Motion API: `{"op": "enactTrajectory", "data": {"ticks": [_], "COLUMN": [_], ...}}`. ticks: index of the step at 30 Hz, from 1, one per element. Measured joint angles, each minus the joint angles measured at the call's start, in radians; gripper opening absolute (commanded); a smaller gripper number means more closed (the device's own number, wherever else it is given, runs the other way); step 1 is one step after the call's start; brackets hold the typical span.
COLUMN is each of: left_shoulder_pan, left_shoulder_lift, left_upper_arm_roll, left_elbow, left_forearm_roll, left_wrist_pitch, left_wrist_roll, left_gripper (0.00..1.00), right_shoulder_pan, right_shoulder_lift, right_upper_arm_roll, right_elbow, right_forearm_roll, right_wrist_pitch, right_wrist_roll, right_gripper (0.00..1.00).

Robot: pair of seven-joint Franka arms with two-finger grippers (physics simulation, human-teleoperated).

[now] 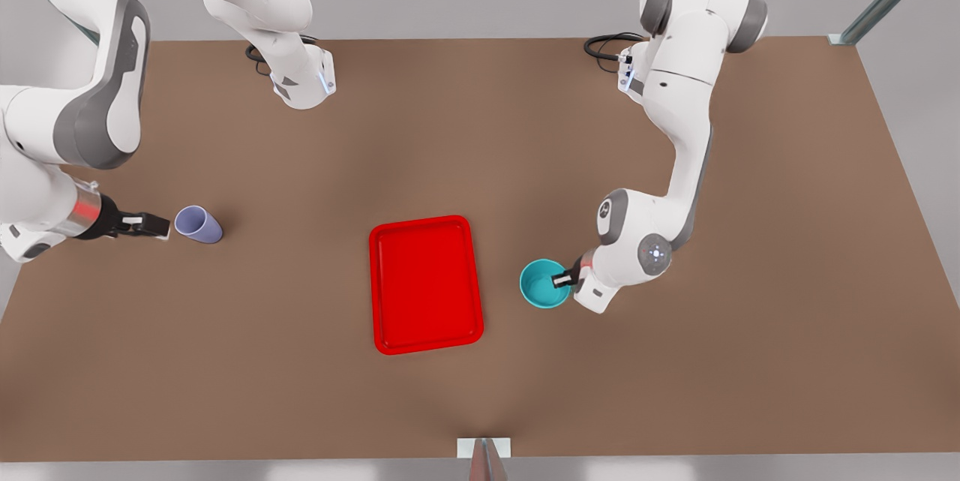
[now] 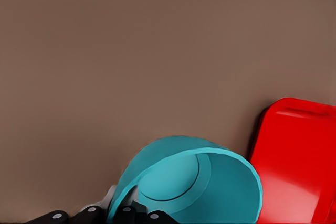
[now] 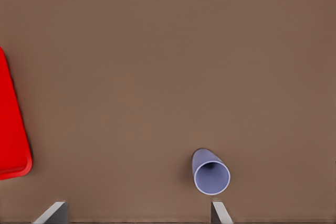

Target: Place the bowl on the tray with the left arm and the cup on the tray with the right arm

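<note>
No readable writing or brand shows on anything. On the brown bench (image 1: 675, 361), the flat bright red rectangular tray (image 1: 425, 284) serves as landmark. The small turquoise-teal bowl (image 1: 541, 286) sits just beside the tray on the front view's right; the left pincer (image 1: 564, 280), its arm bent low, grips the bowl's rim with one finger inside. The small lavender cup (image 1: 198, 224) stands well apart on the tray's other side, where the right pincer (image 1: 156, 226) reaches level near it, fingers spread wide.
</note>
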Motion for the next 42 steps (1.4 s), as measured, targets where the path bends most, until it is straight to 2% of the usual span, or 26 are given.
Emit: {"op": "enactTrajectory", "data": {"ticks": [3,5,7,10,15,22,32,33,34,35,40,42], "left_shoulder_pan": [-0.017,-0.016,-0.02,-0.021,-0.135,-0.231,-0.246,-0.246,-0.246,-0.247,-0.249,-0.248], "left_shoulder_lift": [0.062,0.071,0.071,0.071,0.091,0.127,0.197,0.197,0.197,0.197,0.197,0.197], "left_upper_arm_roll": [-0.006,-0.043,-0.089,-0.153,-0.154,-0.155,-0.155,-0.155,-0.155,-0.155,-0.155,-0.155], "left_elbow": [0.107,0.119,0.118,0.118,0.122,0.121,0.126,0.126,0.126,0.126,0.126,0.126], "left_forearm_roll": [-0.012,-0.017,-0.02,-0.022,-0.032,-0.051,-0.064,-0.066,-0.076,-0.087,-0.114,-0.116], "left_wrist_pitch": [0.003,0.013,0.012,0.013,0.132,0.17,0.318,0.319,0.32,0.322,0.323,0.323], "left_wrist_roll": [-0.127,-0.147,-0.147,-0.212,-0.439,-0.474,-0.505,-0.505,-0.502,-0.501,-0.5,-0.494], "left_gripper": [0.21,0.21,0.21,0.21,0.21,0.21,0.23,0.42,0.85,1.0,1.0,1.0], "right_shoulder_pan": [0.0,0.0,-0.066,-0.025,-0.013,-0.015,-0.016,-0.017,-0.02,-0.023,0.035,0.004], "right_shoulder_lift": [0.0,-0.001,0.0,-0.001,0.0,0.0,0.0,0.0,0.0,0.0,0.005,0.034], "right_upper_arm_roll": [0.0,0.0,0.0,0.005,0.005,0.005,0.005,0.005,0.005,0.005,0.006,0.004], "right_elbow": [0.004,0.005,0.005,0.004,0.003,0.003,0.003,0.003,0.003,0.003,-0.011,-0.02], "right_forearm_roll": [-0.006,-0.005,0.055,0.005,-0.021,-0.021,-0.016,-0.016,-0.017,-0.014,-0.02,0.068], "right_wrist_pitch": [-0.028,-0.032,-0.033,-0.033,-0.032,-0.032,-0.031,-0.031,-0.031,-0.031,-0.034,-0.055], "right_wrist_roll": [0.003,0.001,-0.004,0.004,0.003,0.002,-0.001,-0.001,-0.002,-0.004,0.002,-0.005], "right_gripper": [1.0,1.0,1.0,1.0,1.0,1.0,1.0,1.0,1.0,1.0,1.0,1.0]}}
